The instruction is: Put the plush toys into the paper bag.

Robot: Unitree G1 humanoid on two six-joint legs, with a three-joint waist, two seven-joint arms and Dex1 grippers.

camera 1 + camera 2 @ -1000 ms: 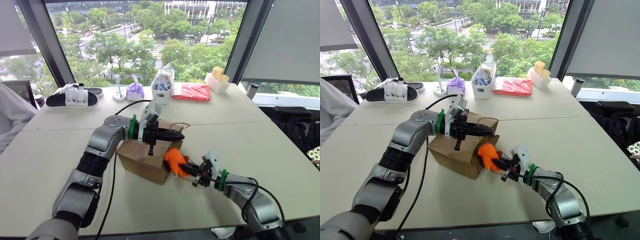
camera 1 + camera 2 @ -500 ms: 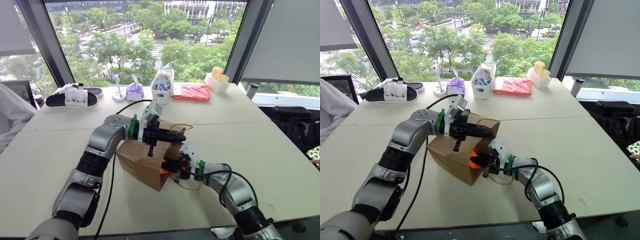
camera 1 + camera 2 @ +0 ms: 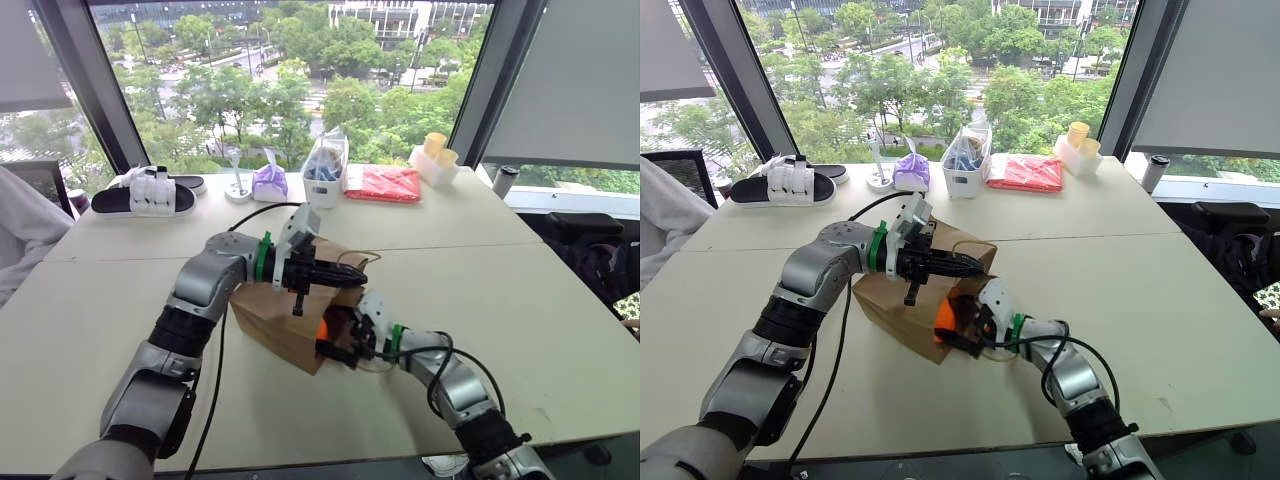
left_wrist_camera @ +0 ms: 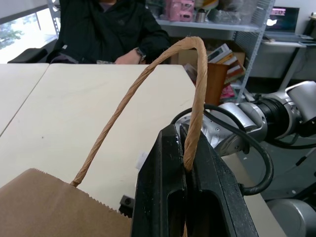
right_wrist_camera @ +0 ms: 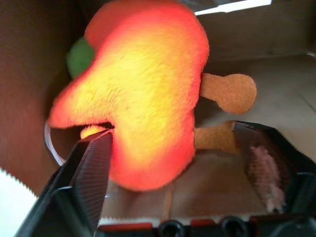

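Orange plush toy [image 5: 143,94] now inside paper bag [image 3: 275,320].

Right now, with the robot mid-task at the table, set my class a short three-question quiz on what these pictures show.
1. True or false: the left gripper is shut on the paper bag's handle.
2. Where is the orange toy?
A. on the table beside the red packet
B. in the mouth of the paper bag, between the open fingers of the right gripper
C. in the white basket
3. Fill in: a small ____ toy peeks out behind the orange one.

Key: 1 true; 2 B; 3 green.
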